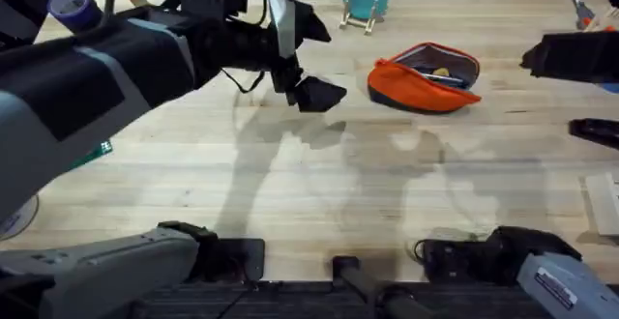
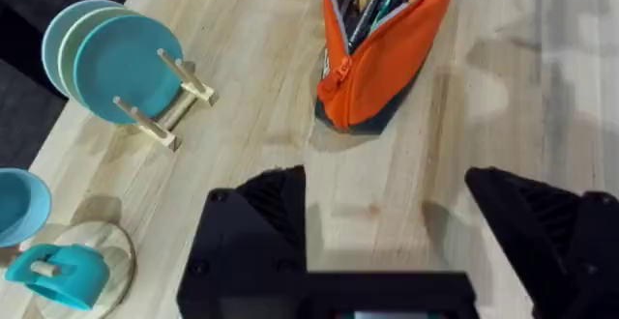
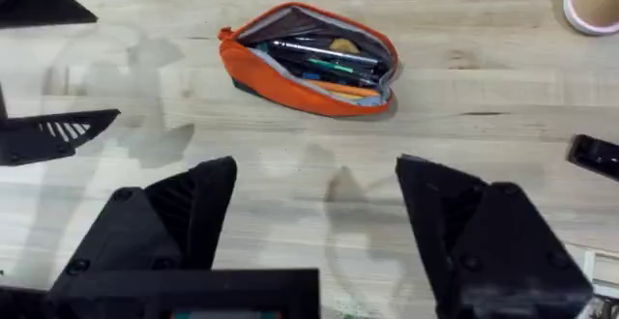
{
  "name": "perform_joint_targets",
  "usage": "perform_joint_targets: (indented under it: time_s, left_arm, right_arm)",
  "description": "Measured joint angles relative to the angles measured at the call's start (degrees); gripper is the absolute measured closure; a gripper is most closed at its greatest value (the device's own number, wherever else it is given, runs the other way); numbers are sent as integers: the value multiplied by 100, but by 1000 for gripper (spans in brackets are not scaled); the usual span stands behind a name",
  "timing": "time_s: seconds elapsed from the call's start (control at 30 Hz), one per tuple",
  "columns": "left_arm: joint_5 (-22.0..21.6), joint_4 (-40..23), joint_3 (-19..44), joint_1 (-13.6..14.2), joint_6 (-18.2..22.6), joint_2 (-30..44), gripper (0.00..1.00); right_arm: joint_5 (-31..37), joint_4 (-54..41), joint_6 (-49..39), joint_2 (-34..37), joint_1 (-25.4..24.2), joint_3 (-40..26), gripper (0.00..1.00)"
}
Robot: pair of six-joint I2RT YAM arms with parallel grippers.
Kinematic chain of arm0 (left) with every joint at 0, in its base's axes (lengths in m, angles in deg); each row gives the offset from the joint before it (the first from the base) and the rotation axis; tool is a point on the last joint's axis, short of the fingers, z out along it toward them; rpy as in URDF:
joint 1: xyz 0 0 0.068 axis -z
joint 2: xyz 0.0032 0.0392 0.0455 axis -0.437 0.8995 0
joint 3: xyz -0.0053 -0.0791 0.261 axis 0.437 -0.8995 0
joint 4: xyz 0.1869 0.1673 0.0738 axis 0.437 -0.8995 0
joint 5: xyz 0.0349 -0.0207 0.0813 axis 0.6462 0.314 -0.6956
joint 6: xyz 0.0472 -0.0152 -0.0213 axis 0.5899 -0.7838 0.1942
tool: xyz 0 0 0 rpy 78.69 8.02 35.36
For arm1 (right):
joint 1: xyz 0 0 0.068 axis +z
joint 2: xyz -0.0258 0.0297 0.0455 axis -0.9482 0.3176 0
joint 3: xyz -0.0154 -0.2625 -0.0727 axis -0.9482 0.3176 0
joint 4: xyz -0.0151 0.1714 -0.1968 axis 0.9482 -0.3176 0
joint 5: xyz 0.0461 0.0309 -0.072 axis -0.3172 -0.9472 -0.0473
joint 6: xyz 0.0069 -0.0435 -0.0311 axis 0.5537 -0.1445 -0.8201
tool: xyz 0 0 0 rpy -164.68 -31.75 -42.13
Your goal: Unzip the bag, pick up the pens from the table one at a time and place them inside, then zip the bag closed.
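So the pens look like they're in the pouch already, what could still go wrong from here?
The orange pouch still gapes open with the pens lying near its mouth, so the closing zipper could snag on one. Both the left gripper and right gripper are open and off the pouch; tugging the zipper pull with nothing holding the pouch would probably just drag it across the table.

light wood table [image 1: 290, 193]; open orange bag [image 1: 426, 79] lies on it

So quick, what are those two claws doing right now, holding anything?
Left gripper: open, holding nothing, above the table beside the orange bag.
Right gripper: open, holding nothing.
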Motion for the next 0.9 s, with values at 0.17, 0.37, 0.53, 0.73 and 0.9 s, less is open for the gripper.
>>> perform_joint_targets:
  time_s: [0.17, 0.37, 0.53, 0.73, 0.9]
  left_arm:
    - [-15, 0, -2, 0, 2, 0, 5]
    - [-15, 0, -2, 0, 15, 0, 5]
    - [-15, 0, -1, 0, 15, -1, 5]
    - [-16, 0, -2, 0, 17, 0, 5]
    - [-15, 0, -2, 0, 16, 0, 5]
  right_arm:
    - [0, 6, -159, 6, 0, 0, 6]
    - [-147, -57, -373, 412, 70, -77, 5]
    - [-228, -236, -597, 1193, 406, -435, 5]
    - [-236, -294, -899, 2057, 945, -1076, 5]
    - [-234, -331, -1084, 2687, 1213, -1692, 5]
